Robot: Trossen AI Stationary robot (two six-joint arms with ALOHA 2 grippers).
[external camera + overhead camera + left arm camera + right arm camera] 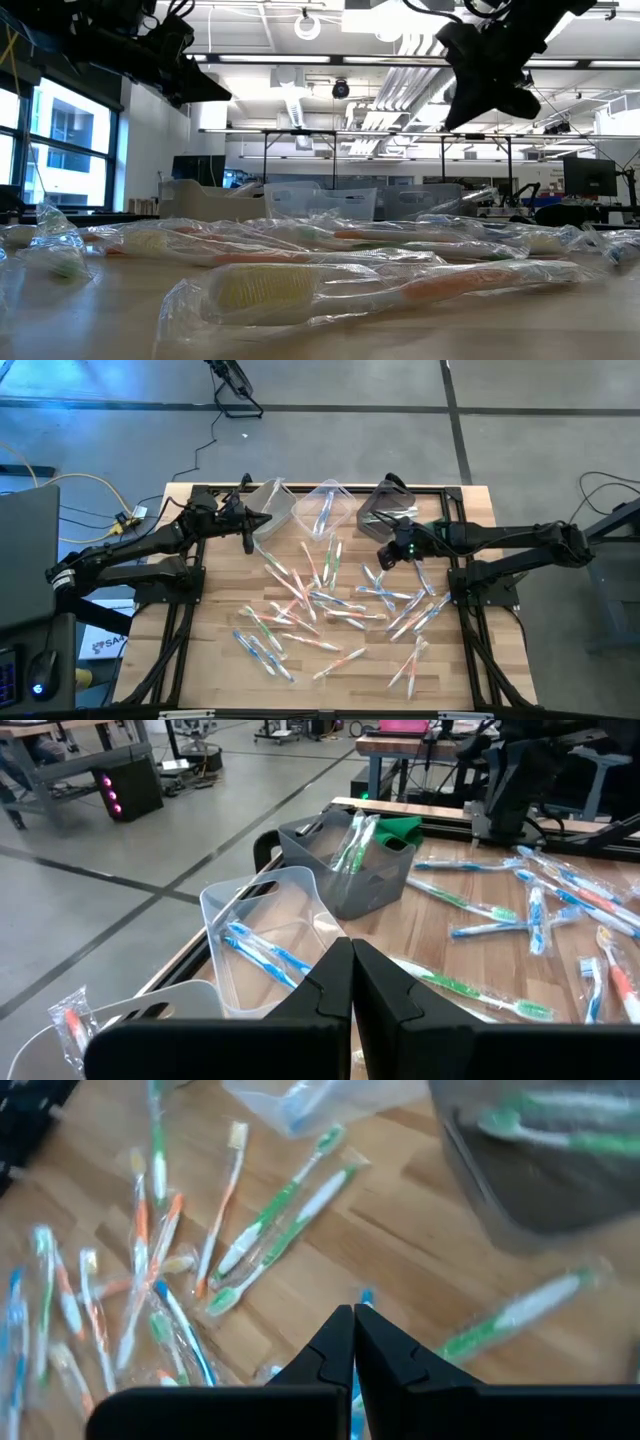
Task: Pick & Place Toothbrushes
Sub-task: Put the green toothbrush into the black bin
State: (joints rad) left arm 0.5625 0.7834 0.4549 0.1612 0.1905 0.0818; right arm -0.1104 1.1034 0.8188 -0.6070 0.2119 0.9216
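While both grippers, left gripper (249, 542) and right gripper (384, 556), hang pinched together and empty, your clear-wrapped slim toothbrushes (320, 610) lie scattered, axes mostly ten-to-four o'clock.

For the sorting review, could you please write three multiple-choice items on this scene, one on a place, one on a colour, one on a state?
1. Where do the three bins stand?
A. Along the table's far edge
B. At the table's middle
C. On the floor

2. What colour are the toothbrushes in the dark grey bin?
A. Orange
B. Green
C. Blue

3. How are the left gripper and the right gripper?
A. Both wide open
B. One open
C. Both shut, empty

Answers:
1 A: the high view shows them in a row at the far edge.
2 B: the left wrist view shows green handles inside.
3 C: each wrist view shows fingers together, nothing between.
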